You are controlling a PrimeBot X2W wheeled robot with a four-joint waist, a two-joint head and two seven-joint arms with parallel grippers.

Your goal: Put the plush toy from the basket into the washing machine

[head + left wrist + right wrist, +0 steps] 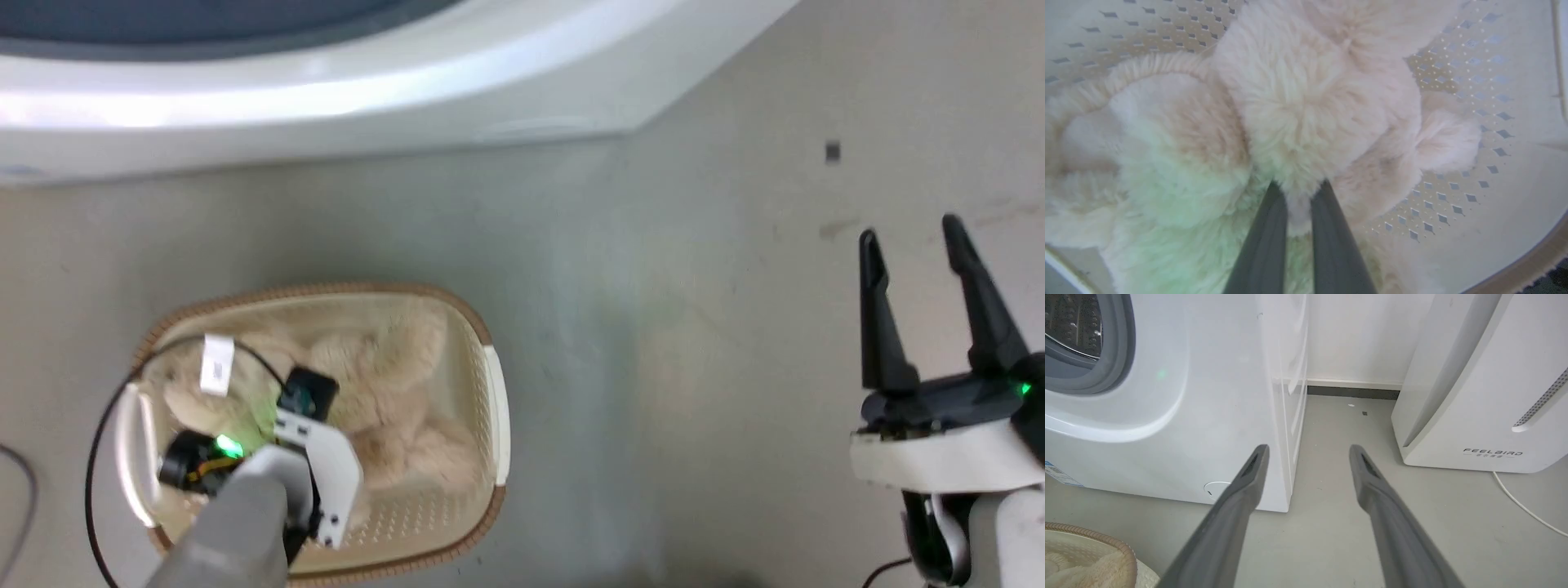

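**Left gripper pinching plush toy inside basket; right gripper hanging open**

Head view: the basket is sitting on the grey floor at approx 7 o'clock of the frame, its brown rim showing most of the way round. The plush toy is lying inside it and covering most of the bottom, w/ cream fur bunching toward the basket's 3 o'clock side. A white tag w/ dark print is showing near the basket's 10 o'clock corner. The L arm is slanting down into the basket from 6 o'clock, w/ a green light glowing on the wrist.

L wrist view: the left gripper's tips are sitting sunk in the fur. The two fingers are standing close together w/ a tuft of the toy squeezed btwn them, so it is gripping the plush. Green light is tinting the fur at 8 o'clock. Perforated basket wall is showing at 11 and 3 o'clock.

The washing machine is standing at 12 o'clock in the head view, apart from the basket w/ bare floor btwn them. In the R wrist view its grey gasket and steel drum are peeking in at 10 o'clock.

The right gripper is hovering over the floor at 4 o'clock of the head view, w/ fingers spread wide and holding nothing, well apart from the basket. In the R wrist view it is pointing at the floor gap btwn the washer and a white appliance standing at 2 o'clock.
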